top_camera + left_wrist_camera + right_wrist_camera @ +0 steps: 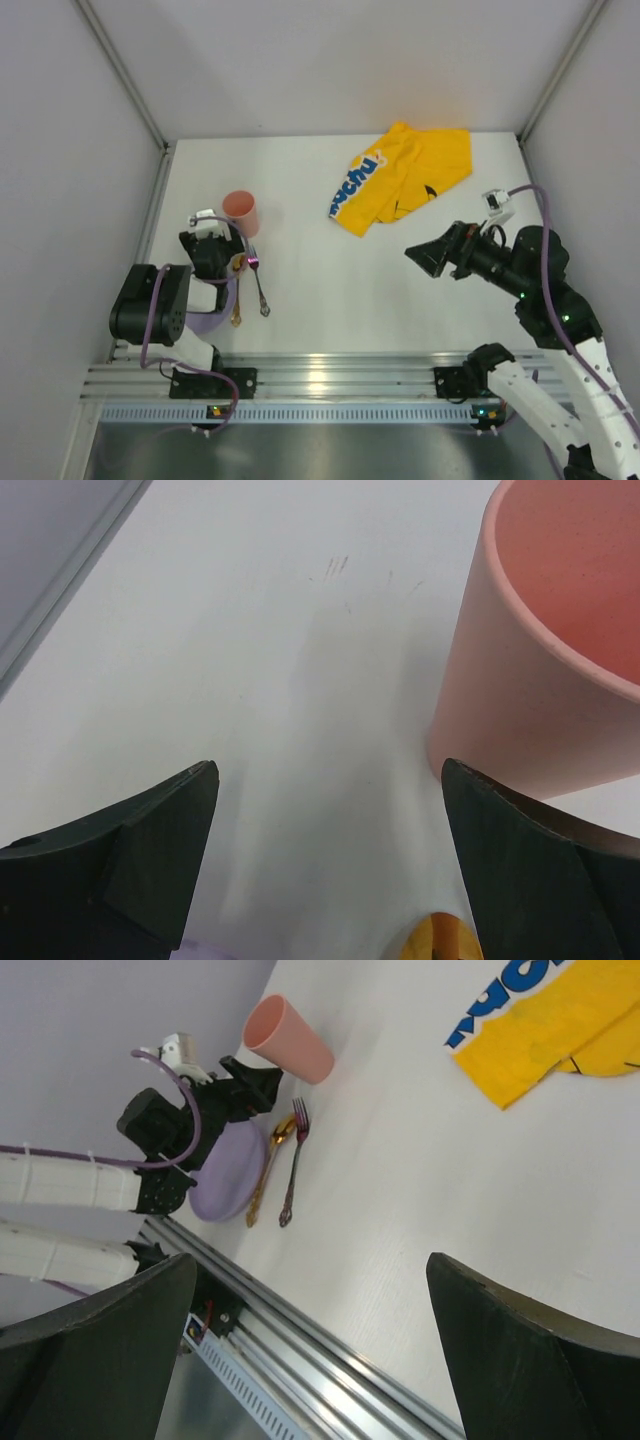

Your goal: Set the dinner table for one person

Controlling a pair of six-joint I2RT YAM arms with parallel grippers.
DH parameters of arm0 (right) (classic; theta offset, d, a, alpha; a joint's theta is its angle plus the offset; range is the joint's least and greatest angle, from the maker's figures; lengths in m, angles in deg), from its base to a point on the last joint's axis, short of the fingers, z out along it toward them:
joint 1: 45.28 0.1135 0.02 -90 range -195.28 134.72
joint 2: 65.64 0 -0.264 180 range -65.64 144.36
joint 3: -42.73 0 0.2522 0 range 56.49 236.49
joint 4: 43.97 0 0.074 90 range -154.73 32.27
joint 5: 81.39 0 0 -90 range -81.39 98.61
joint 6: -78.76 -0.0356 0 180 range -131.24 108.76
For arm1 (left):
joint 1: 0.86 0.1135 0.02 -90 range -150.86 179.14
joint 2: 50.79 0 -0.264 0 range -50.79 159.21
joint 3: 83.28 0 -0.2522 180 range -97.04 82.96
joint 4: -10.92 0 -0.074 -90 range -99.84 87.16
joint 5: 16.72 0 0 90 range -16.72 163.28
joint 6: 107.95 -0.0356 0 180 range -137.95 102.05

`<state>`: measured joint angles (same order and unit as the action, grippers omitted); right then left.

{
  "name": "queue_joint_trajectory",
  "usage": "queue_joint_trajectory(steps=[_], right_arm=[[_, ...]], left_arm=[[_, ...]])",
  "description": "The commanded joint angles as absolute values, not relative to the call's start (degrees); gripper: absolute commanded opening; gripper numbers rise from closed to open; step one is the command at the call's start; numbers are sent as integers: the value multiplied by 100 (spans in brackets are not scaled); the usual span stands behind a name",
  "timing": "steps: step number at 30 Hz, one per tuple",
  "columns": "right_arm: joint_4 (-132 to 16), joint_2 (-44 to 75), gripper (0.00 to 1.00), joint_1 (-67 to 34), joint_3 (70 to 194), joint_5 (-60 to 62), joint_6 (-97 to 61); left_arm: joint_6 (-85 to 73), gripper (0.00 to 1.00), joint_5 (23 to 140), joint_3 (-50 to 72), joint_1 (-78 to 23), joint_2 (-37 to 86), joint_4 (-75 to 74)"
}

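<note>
The white dinner table (330, 280) carries a pink cup (241, 210) at the left, upright. Below the cup a lilac plate (205, 318) lies partly under my left arm, with a gold spoon (237, 300) and a dark fork (259, 285) to its right. My left gripper (213, 243) is open and empty, low over the table just left of the cup (540, 670); the spoon's bowl (440, 942) shows by its right finger. My right gripper (425, 255) is open and empty, raised over the right half. Its wrist view shows the cup (290, 1038), plate (228, 1172), spoon (268, 1165) and fork (293, 1160).
A crumpled yellow cloth with blue lettering (400, 178) lies at the back right, also in the right wrist view (560, 1020). Silver rails (330, 375) run along the near edge. Grey walls close in the left, right and back.
</note>
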<state>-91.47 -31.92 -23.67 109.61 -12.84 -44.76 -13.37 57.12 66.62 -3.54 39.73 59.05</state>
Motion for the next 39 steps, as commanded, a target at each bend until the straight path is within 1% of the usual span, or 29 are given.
queue_joint_trajectory(steps=[1, 2, 3, 4, 6, 7, 9, 11, 12, 15, 17, 19, 21, 22, 23, 25, 26, 28, 30, 31, 34, 35, 36, 37, 38, 39], right_arm=[[-9693, -2716, 100, -2339, 11317, -993, -4412], [-9719, -2514, 100, -2339, 11309, -1054, -4385], [-9728, -2416, 100, -2331, 11318, -1098, -4368], [-9755, -2328, 100, -2339, 11326, -1116, -4350], [-9781, -2187, 100, -2339, 11318, -1099, -4332], [-9773, -2170, 100, -2331, 11309, -1038, -4332], [-9773, -2152, 100, -2331, 11300, -932, -4358], [-9781, -2082, 100, -2339, 11283, -896, -4376], [-9773, -2038, 100, -2339, 11291, -888, -4367], [-9781, -1810, 100, -2339, 11318, -993, -4297], [-9764, -1643, 100, -2339, 11327, -1125, -4253], [-9755, -1554, 100, -2331, 11318, -1238, -4209], [-9720, -1519, 100, -2339, 11309, -1318, -4183], [-9702, -1519, 100, -2339, 11309, -1353, -4174], [-9711, -1536, 100, -2339, 11309, -1362, -4174], [-9720, -1589, 100, -2339, 11292, -1389, -4148], [-9737, -1633, 100, -2339, 11274, -1397, -4148], [-9755, -1677, 100, -2348, 11230, -1389, -4148], [-9781, -1738, 100, -2357, 11160, -1380, -4191], [-9790, -1773, 100, -2357, 11133, -1328, -4200], [-9851, -1897, 100, -2374, 11037, -1161, -4297], [-9913, -1958, 100, -2383, 11019, -1117, -4314], [-9931, -2002, 100, -2392, 10975, -1081, -4367], [-9913, -2063, 100, -2392, 10949, -1038, -4385], [-9931, -2168, 100, -2409, 10940, -994, -4420], [-9957, -2195, 100, -2410, 10931, -958, -4446]], left_arm=[[-1259, 98, 5508, 6696, -376, 3702, 6283], [-1268, 98, 5465, 6670, -385, 3588, 6212], [-1198, 98, 5160, 6583, -385, 3248, 5854], [-1093, 99, 4983, 6443, -385, 3044, 4746], [-1022, 98, 4491, 5741, -376, 2640, 3466], [-1178, 98, 4559, 5303, -376, 2551, 2529], [-1442, 98, 4944, 4966, -376, 2244, 1864], [-1277, 99, 4964, 4579, -376, 1919, 995], [-1207, 98, 4972, 4500, -376, 1560, 755], [-899, 98, 5218, 3991, -367, 1058, -167], [-391, 98, 5393, 3332, -341, 1108, -870], [108, 98, 5587, 2570, -219, 1537, -1801], [637, 98, 5657, 2076, 52, 2063, -2730], [805, 98, 5841, 1638, 81, 2206, -2919], [693, 98, 6330, 1451, 72, 2311, -2973], [605, 99, 6493, 1012, -15, 2374, -3001], [604, 99, 6371, 871, -68, 2365, -2965], [482, 99, 6054, 363, -480, 2505, -2930], [411, 98, 5975, -34, -901, 2933, -2947], [394, 98, 5896, -506, -1069, 3102, -3113], [988, 98, 5640, -1535, -1667, 3639, -3351], [1017, 99, 5693, -1635, -1825, 3701, -3003], [1044, 99, 5850, -1644, -2044, 3762, -2722], [1209, 98, 6634, -1349, -2046, 3771, -2362], [1507, 98, 7260, -1111, -1959, 3763, -1401], [1875, 98, 7919, -813, -1671, 3841, -878]])
